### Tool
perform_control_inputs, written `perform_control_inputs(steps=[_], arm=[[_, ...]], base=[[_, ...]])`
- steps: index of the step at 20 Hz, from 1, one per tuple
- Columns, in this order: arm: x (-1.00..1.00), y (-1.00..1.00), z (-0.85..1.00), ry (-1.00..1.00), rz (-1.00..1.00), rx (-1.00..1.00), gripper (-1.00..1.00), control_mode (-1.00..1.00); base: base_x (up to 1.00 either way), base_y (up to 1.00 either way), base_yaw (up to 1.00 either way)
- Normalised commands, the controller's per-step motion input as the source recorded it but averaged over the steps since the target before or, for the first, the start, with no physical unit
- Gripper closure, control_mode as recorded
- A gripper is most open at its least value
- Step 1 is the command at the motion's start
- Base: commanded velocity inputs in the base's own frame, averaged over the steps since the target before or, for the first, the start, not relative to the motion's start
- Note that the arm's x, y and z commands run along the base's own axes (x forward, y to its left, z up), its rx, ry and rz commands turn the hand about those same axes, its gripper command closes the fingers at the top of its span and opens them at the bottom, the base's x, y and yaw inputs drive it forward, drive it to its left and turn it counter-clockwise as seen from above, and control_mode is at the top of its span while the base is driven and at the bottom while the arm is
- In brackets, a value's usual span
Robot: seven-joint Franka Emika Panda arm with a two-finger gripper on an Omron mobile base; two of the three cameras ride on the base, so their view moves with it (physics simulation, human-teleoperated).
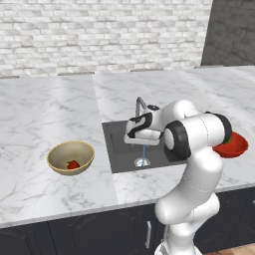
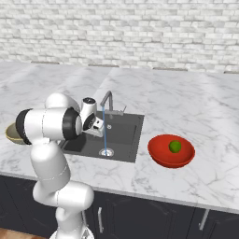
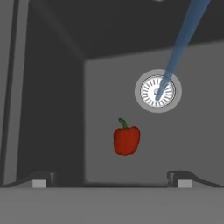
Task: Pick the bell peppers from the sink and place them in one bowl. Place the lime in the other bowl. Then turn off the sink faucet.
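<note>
While our gripper [image 3: 112, 177] hangs wide and empty, the bell pepper [image 3: 127, 140] lies toward five o'clock (stem up). Water hits the sink [image 3: 65, 109] drain [image 3: 157, 91] beyond.

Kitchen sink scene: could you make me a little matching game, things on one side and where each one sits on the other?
Things:
1. lime
2. bell pepper with the green stem
3. other bell pepper
4. water stream

Places:
A. inside the tan bowl
B. on the sink floor, beside the drain
C. inside the red bowl
D. falling from the faucet onto the drain

Pairs: 1-C, 2-B, 3-A, 4-D
</note>
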Motion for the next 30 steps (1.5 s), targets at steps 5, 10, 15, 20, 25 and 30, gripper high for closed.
perform_control_inputs(steps=[5, 10, 15, 20, 25, 30], arm=[[0.24, 0.0, -0.15, 0.0, 0.0, 0.0, -1.0, -1.0], [0.02, 0.0, -0.25, 0.0, 0.0, 0.0, -1.0, -1.0], [0.0, 0.0, -0.24, 0.0, 0.0, 0.0, -1.0, -1.0], [-0.04, -0.03, -0.09, 0.0, 0.0, 0.0, -1.0, -1.0], [-0.03, -0.06, 0.0, 0.0, 0.0, 0.0, -1.0, -1.0], [0.0, -0.06, 0.0, 0.0, 0.0, 0.0, -1.0, -1.0]], base=[[0.0, 0.0, 0.0], [0.0, 0.0, 0.0], [0.0, 0.0, 0.0], [0.0, 0.0, 0.0], [0.0, 0.0, 0.0], [0.0, 0.0, 0.0]])
